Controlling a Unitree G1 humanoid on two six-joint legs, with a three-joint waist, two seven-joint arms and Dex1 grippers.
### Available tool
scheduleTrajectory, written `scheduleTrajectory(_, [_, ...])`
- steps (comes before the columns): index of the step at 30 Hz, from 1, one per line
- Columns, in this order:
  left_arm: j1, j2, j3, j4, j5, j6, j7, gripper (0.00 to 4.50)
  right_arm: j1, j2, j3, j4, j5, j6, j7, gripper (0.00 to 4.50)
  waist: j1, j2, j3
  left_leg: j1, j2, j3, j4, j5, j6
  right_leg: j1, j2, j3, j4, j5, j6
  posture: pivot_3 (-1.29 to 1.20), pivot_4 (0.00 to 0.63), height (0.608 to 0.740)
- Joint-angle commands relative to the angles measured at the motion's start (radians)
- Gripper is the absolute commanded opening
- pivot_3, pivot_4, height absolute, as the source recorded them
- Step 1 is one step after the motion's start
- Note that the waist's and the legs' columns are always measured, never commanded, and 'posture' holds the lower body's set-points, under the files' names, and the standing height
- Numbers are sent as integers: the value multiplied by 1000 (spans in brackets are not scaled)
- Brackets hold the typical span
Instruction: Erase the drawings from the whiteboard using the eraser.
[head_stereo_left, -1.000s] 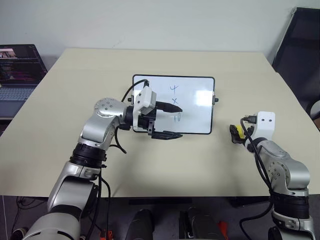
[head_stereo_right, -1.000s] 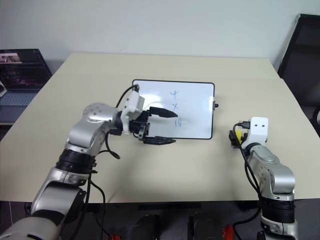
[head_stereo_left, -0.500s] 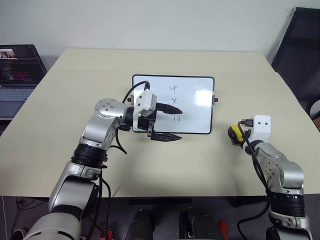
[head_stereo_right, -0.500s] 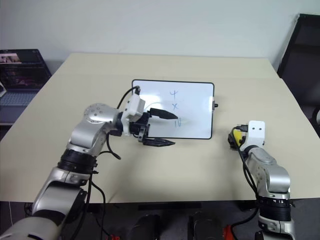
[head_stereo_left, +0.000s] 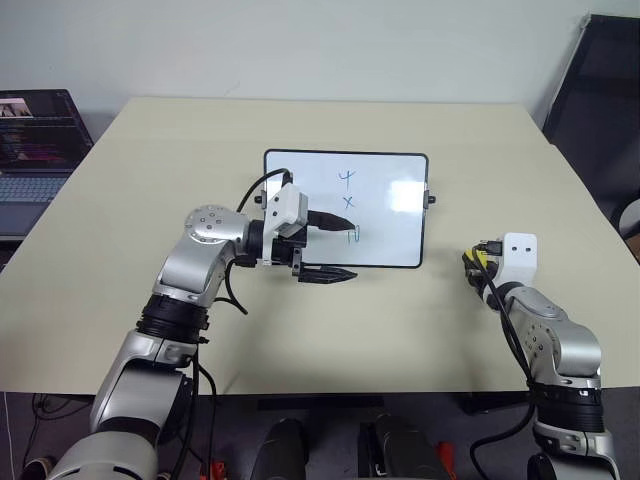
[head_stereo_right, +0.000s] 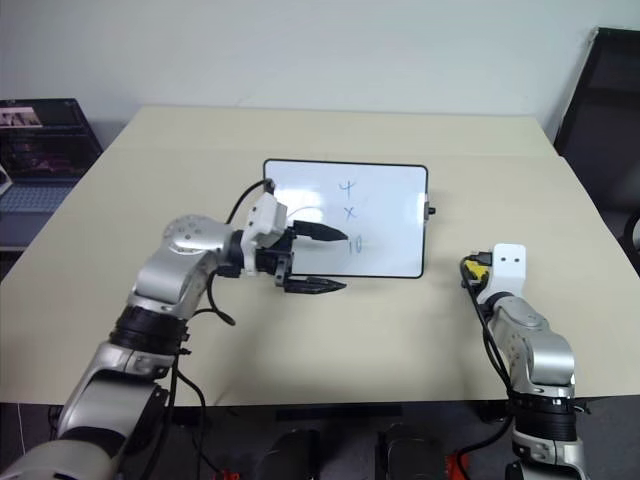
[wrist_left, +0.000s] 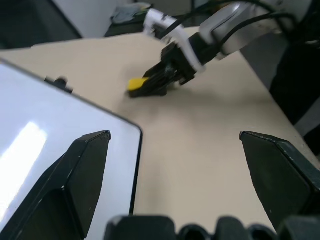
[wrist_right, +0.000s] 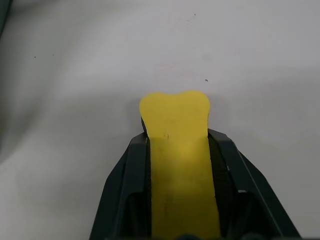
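Right hand (wrist_right: 180, 165) pinching the yellow eraser (wrist_right: 177, 150) between both fingers, low over the beige tabletop (head_stereo_left: 400, 320), to the right of the whiteboard (head_stereo_left: 385, 225) and apart from it; squeeze plain from the right wrist, barely visible from the head. Left hand (head_stereo_left: 335, 247) spread wide at the whiteboard's near edge, upper finger over the blue drawings (head_stereo_left: 349, 205), all three unerased.
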Motion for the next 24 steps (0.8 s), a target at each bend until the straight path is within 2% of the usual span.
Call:
scheduleTrajectory(1, [31,22,37,-92,39,24,100,4500,11,-32,13,-111,-8,-20,38,1139,0,0,0,0,0,0,0,0,0,0,0,0,0,0,0,0,150,740])
scheduleTrajectory(7, [102,19,111,-208,67,132,326,4500,79,-121,103,-304,-41,-72,130,1139,4,0,0,0,0,-1,0,0,0,0,0,0,0,0,1,0,150,740])
scheduleTrajectory(10, [115,25,135,-223,103,202,437,4500,53,-150,155,-336,-62,-130,177,1139,0,0,0,0,0,0,1,0,0,0,0,0,0,0,1,0,150,740])
scheduleTrajectory(14, [121,26,128,-232,136,257,514,4500,-24,-126,187,-295,-58,-187,216,1139,-2,0,0,1,0,0,2,0,0,1,0,0,2,0,4,0,150,740])
scheduleTrajectory(19, [120,23,126,-251,142,321,568,4500,-197,-93,250,-187,-34,-181,297,1139,0,0,0,1,0,0,3,0,0,1,0,0,2,1,2,0,150,740])
scheduleTrajectory(24, [104,27,112,-282,149,389,595,4500,-400,-86,383,15,-135,-282,380,1139,-2,0,0,2,0,0,3,0,0,0,0,0,6,2,1,0,150,740])
